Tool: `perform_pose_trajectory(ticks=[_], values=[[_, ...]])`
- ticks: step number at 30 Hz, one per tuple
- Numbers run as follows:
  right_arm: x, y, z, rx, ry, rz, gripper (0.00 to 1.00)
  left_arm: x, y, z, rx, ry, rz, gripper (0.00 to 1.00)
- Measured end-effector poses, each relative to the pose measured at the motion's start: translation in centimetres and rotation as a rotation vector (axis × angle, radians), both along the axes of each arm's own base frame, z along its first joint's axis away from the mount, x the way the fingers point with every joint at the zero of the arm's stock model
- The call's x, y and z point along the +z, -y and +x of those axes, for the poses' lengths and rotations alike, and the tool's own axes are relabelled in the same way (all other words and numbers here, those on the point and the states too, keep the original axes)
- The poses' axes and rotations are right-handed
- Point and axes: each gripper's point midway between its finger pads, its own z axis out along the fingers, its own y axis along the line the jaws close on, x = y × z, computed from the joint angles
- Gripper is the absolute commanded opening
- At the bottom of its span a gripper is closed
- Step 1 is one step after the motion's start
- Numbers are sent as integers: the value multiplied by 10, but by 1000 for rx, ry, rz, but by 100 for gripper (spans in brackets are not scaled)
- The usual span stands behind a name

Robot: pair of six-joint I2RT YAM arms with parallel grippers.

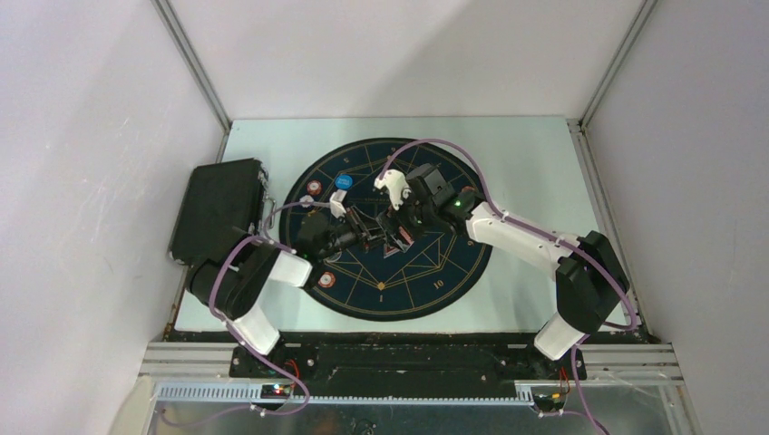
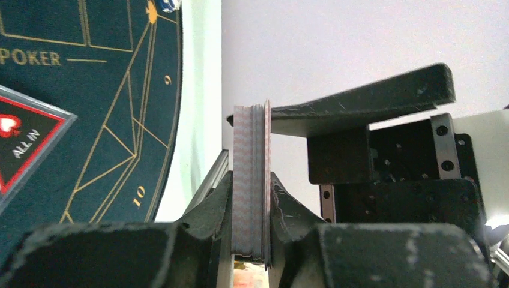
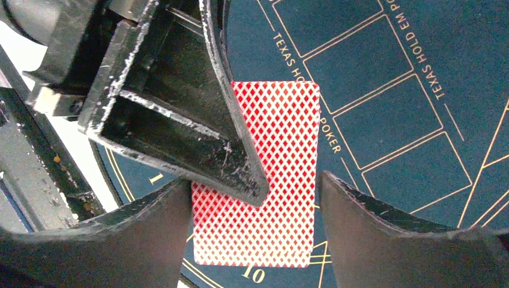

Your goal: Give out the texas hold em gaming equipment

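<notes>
A deck of playing cards (image 2: 250,174) stands edge-on, and my left gripper (image 2: 251,186) is shut on it above the middle of the mat. In the right wrist view the deck's red-patterned back (image 3: 270,198) faces the camera. My right gripper (image 3: 255,180) is open, its fingers (image 3: 360,222) close beside the deck's long edges, with a thin gap on the right. A left finger (image 3: 198,132) crosses the card back. The red triangular "ALL IN" token (image 2: 18,141) lies on the mat below. A blue chip (image 1: 343,181) and a red-white chip (image 1: 314,188) lie at the mat's far left, another chip (image 1: 327,282) near left.
The dark round mat with gold lines (image 1: 435,263) covers the middle of the table. A black rectangular case (image 1: 218,208) lies on the table at its left edge, beside the left arm. Both grippers meet over the mat's centre (image 1: 381,228). White walls enclose the table.
</notes>
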Motion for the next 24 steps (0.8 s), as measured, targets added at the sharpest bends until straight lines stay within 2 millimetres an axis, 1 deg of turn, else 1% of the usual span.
perform_pose_trajectory(ticks=[3,6,8,10,11,13,14,18,24], values=[[-1,1,-1,-1,-5,-4,82,6,2,-4,-10,16,-3,0],[-2,1,-3,2,-10,-11,82,13,3,-6,-14,38,-9,0],[-3,2,-3,-1,-10,-18,78,14,3,-6,-15,42,-5,0],[-3,3,-4,-1,-7,-29,71,11,3,-6,-13,33,3,0],[-3,3,-4,0,-6,-32,66,9,3,-6,-15,31,8,0],[-4,2,-6,3,-5,-38,63,6,3,-7,-12,23,22,0],[-4,3,-6,1,-2,-44,63,5,3,-7,-12,21,29,0],[-4,2,-8,3,-6,-44,71,6,3,-9,-7,30,55,0],[-6,0,-8,11,-20,-50,73,6,3,-11,-11,38,76,0]])
